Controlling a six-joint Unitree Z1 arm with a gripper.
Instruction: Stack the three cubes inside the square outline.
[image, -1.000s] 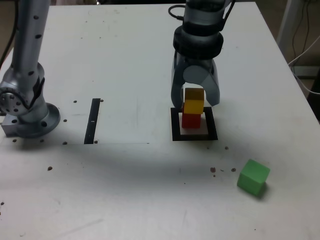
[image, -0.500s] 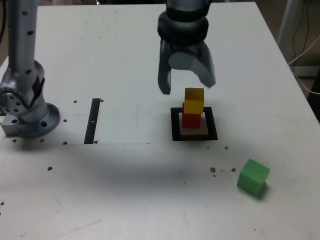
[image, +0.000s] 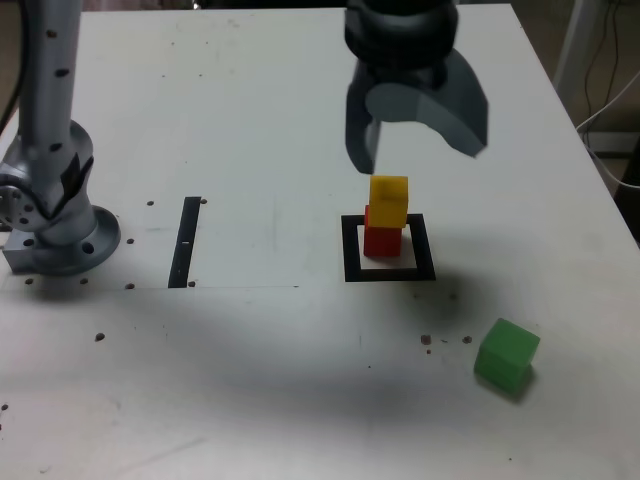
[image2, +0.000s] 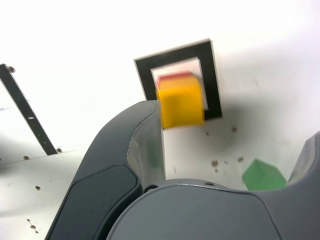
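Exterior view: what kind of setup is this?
Likely a lab test bench: a white table marked with a black square outline, coloured cubes such as the green cube, and a bolted-down arm base.

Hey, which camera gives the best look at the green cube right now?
The exterior view: the green cube sits whole and unobstructed on the table, apart from the square outline. The wrist view shows only part of it, cut off behind the gripper body.
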